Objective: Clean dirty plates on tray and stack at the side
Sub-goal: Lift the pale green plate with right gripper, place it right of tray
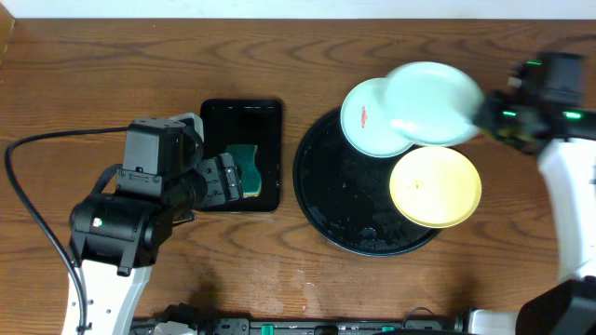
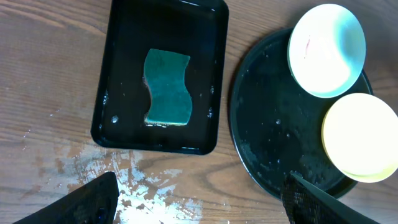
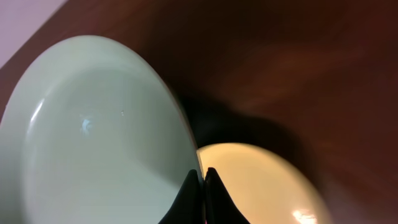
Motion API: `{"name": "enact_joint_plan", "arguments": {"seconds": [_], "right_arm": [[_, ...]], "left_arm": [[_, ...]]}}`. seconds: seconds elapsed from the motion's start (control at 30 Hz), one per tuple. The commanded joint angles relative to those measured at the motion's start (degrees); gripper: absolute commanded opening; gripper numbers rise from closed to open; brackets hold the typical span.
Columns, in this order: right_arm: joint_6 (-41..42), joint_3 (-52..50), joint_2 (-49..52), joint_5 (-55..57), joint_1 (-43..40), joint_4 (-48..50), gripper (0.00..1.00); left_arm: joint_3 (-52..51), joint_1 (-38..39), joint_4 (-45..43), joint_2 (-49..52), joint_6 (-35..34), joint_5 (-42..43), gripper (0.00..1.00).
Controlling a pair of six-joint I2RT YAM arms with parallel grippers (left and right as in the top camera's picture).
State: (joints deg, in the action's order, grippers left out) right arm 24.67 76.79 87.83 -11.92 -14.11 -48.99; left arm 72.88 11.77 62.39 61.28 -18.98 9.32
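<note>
Currently the R gripper [image 3: 203, 180] is pinched tight on the rim of one mint plate [image 1: 433, 100], holding it up over the far-right edge of the round black tray [image 1: 321, 186]. The 2nd mint plate [image 1: 368, 119], w/ a red smear, sits at the tray's far side, partly under the held one. The yellow plate [image 1: 435, 186] lies on the tray's near-right part. L gripper [image 1: 235, 179] is spread wide w/ nothing in it, at the left edge of the rect. tray [image 2: 124, 37], near the sponge [image 2: 166, 87]

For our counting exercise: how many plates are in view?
3. The smeared mint plate and yellow plate lie on the round tray; the second mint plate is in the right gripper.
</note>
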Motion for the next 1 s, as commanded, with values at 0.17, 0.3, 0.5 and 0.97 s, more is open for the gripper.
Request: {"name": "enact_joint_plan", "arguments": {"seconds": [0.17, 0.3, 0.5, 0.97], "right_arm": [[3.4, -0.2, 2.3, 11.2, -21.0, -2.1, 0.01], [4.0, -0.9, 5.4, 15.0, -26.4, -2.1, 0.01], [3.0, -3.1, 12.4, 14.8, -28.0, -2.1, 0.01], [-8.1, -4.6, 14.5, 1.8, -27.6, 1.5, 0.52]], "left_arm": [[1.4, -0.2, -0.1, 0.6, 1.0, 0.5, 0.84], [1.4, -0.2, -0.2, 0.6, 1.0, 0.5, 0.85], [1.4, -0.2, -0.5, 0.6, 1.0, 0.5, 0.85], [1.4, -0.2, -0.5, 0.6, 1.0, 0.5, 0.85]]}}
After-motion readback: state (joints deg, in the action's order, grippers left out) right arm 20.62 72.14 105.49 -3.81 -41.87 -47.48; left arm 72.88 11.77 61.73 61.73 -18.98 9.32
